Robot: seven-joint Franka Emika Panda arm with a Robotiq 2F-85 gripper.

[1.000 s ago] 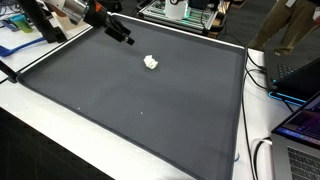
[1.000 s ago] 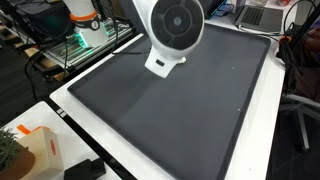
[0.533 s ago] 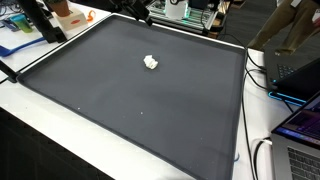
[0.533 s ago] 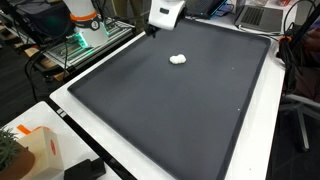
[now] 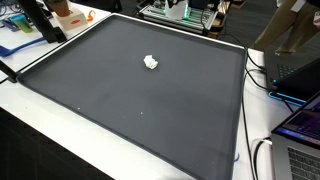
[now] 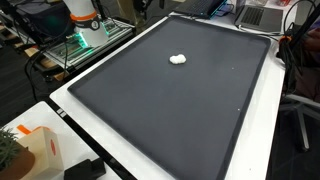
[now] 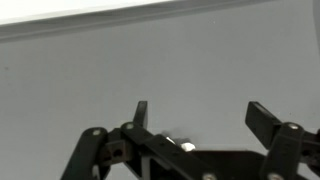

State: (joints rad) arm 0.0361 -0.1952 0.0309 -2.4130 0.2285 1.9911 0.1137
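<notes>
Plainly, at the left of an exterior view, the white counter shows as a bare strip beside a wide dark mat that covers most of its top. On the mat, toward its far side, lies a small white crumpled lump. It sits alone, touching nothing but the mat and well apart from every edge. Both exterior views show it in that spot. Further right, past the mat's edge, an open laptop sits on the counter among cables. In the wrist view the fingers stand wide apart with nothing between them. They hang over a plain grey surface, with a pale strip crossing the top of that view.
</notes>
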